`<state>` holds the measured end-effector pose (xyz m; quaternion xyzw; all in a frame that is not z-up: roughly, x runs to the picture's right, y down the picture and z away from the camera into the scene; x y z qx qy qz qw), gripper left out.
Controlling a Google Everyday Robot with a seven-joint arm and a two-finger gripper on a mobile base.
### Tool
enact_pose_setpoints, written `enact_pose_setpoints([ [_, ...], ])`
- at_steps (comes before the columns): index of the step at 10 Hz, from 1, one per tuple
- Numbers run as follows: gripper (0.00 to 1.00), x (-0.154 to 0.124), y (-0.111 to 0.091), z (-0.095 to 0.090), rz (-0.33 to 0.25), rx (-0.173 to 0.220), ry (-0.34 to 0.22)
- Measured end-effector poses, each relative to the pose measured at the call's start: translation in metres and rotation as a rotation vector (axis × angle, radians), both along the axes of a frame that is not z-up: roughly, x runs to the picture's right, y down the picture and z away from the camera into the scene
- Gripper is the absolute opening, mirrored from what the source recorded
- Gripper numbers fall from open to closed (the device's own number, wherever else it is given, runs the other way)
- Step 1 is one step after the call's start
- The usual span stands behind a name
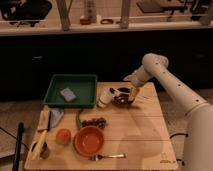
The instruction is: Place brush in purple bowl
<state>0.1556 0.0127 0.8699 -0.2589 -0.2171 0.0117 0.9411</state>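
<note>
I am holding my gripper (132, 93) at the right rim of the purple bowl (121, 100); its state I cannot tell. The brush (105, 98) is lying outside, just left of the bowl, so placing is still to do.

brush (105, 97) perhaps against purple bowl (120, 99) under gripper (132, 94)

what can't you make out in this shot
Camera view:
- Right side of the purple bowl: covered by the hand at its rim.
- Bowl's inside: too dark.
- Whether the brush, left of the bowl, touches it: too small.
- The arm's base: cut off at the right edge.
</note>
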Motion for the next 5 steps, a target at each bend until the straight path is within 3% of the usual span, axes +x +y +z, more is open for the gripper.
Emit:
enact_pose_setpoints([
  [5,0.8,0.0002,-0.001,-0.0037,-0.001,0.007,-0.003],
])
